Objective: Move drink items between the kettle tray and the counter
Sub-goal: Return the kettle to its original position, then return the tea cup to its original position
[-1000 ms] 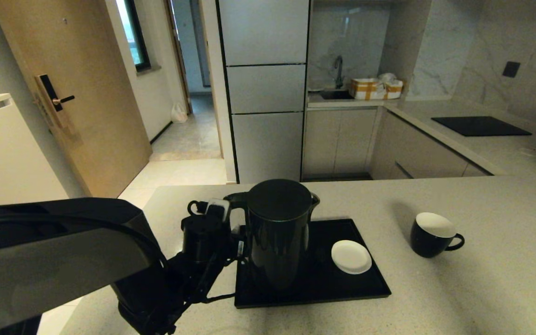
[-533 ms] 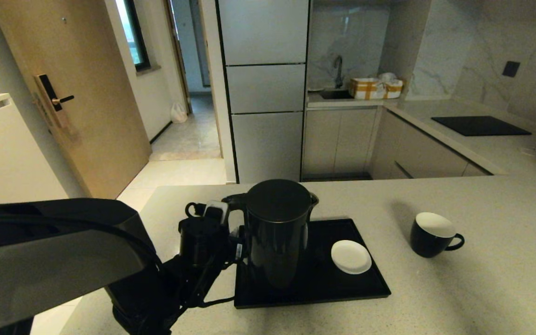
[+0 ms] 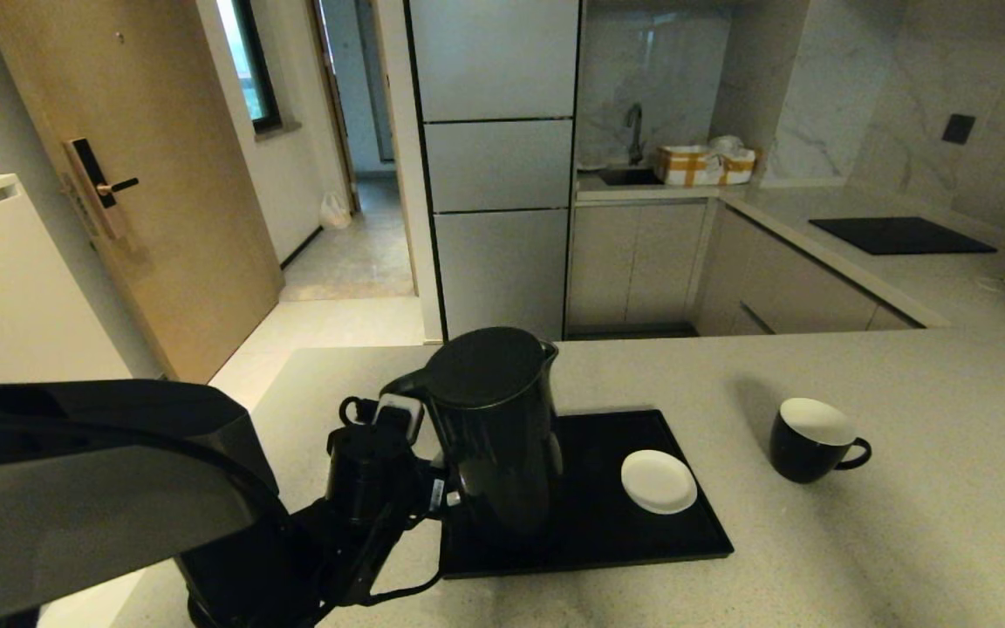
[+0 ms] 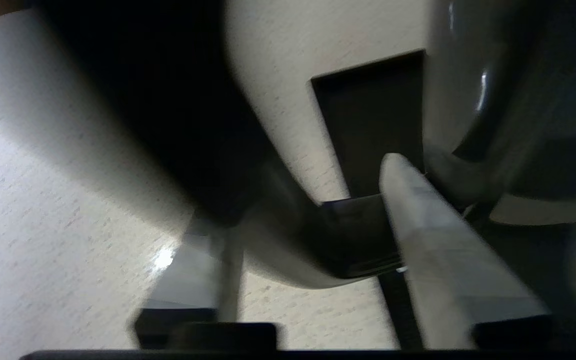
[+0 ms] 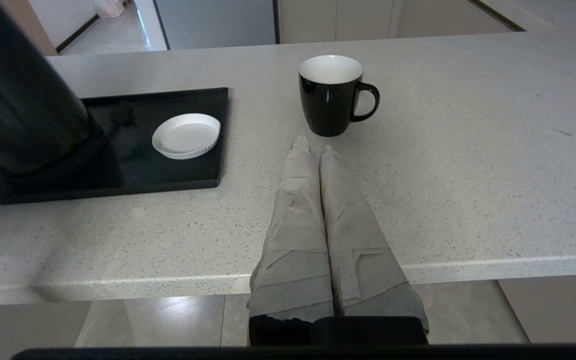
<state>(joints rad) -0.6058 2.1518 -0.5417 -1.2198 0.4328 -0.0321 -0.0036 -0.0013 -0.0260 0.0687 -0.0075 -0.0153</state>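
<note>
The tall black kettle (image 3: 494, 436) leans to the left over the left half of the black tray (image 3: 642, 545). My left gripper (image 3: 424, 436) is shut on its loop handle (image 4: 353, 235), with one taped finger (image 4: 418, 210) against the handle. The kettle's dark body (image 4: 143, 100) fills much of the left wrist view. The black mug (image 3: 808, 440), white inside, stands upright on the counter (image 3: 904, 541) to the right of the tray. My right gripper (image 5: 313, 145) is shut and empty, low at the counter's front edge, just short of the mug (image 5: 330, 100).
A small white saucer (image 3: 658, 480) lies on the tray's right half. A dark round base (image 5: 53, 167) sits under the kettle (image 5: 18, 100). The counter's left edge drops to the floor beside my left arm. A black hob panel (image 3: 899, 235) lies far back right.
The kettle has tipped and shifted to the left with my left gripper on its handle. The mug, saucer and tray have stayed in place.
</note>
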